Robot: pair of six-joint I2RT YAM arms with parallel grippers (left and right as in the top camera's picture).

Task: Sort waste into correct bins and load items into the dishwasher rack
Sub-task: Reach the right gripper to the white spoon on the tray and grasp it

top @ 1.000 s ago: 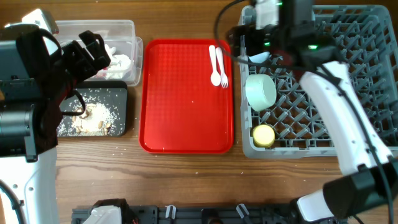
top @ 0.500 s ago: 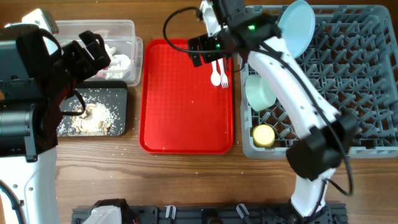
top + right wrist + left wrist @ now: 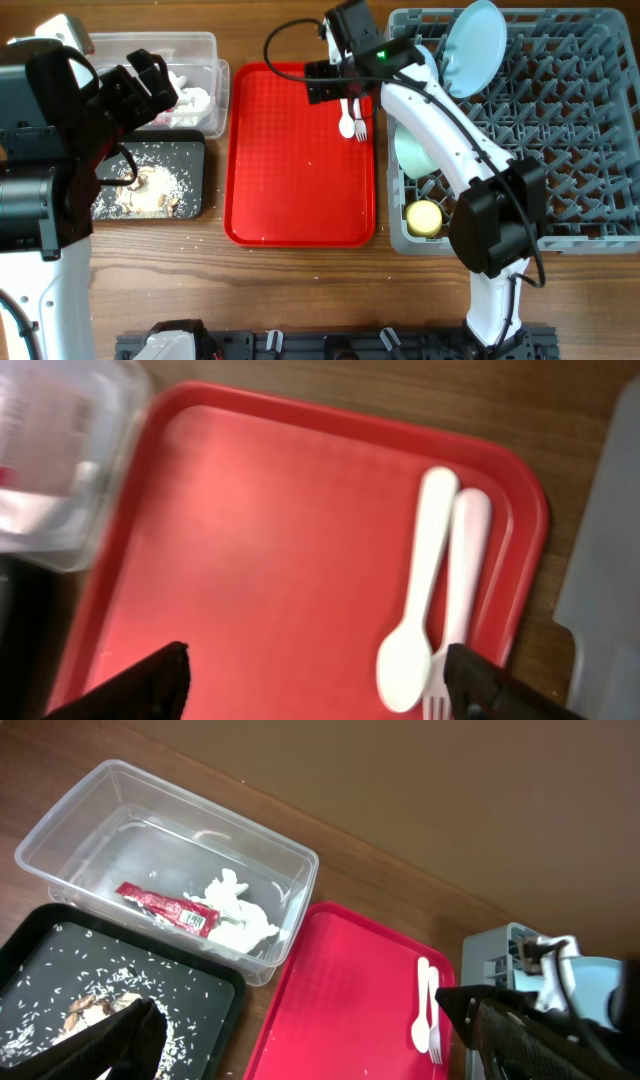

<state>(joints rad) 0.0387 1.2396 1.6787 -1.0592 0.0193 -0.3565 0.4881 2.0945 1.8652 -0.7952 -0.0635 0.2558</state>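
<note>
Left hand: we see the left hand [image 3: 152, 82] over the far left of the worktop [image 3: 300, 290], above the edge of the tub. Its fingers are spread wide with nothing between them.
Tub: the clear tub [image 3: 300, 870] sits at the back left, touching the black tray's far edge.
Wrapper: the red wrapper [image 3: 165, 908] lies flat on the tub floor.
Tissue: the white tissue [image 3: 235, 910] is crumpled just beside the wrapper, toward the red tray.
Black tray: the black tray [image 3: 195, 150] lies in front of the tub, partly under the left arm.
Scraps: rice-like scraps [image 3: 150, 185] are scattered across the black tray, heaped near its middle.
Red tray: the red tray [image 3: 290, 180] lies between the bins and the rack, bare except at its far right corner.
Spoon: the spoon [image 3: 425, 580] lies flat in that corner.
Fork: the fork [image 3: 465, 560] lies alongside the spoon, touching it, on the rack side.
Right hand: the right hand [image 3: 320, 680] hangs over the spoon and fork. We see its fingers spread apart and gripping nothing.
Rack: the grey rack [image 3: 570, 150] fills the right side.
Plate: the pale blue plate [image 3: 475, 45] stands tilted at the rack's far left.
Bowl: the mint bowl [image 3: 405, 150] rests among the pegs at the left side, partly behind the right arm.
Cup: the yellow cup [image 3: 424, 217] sits in the rack's near left corner.
</note>
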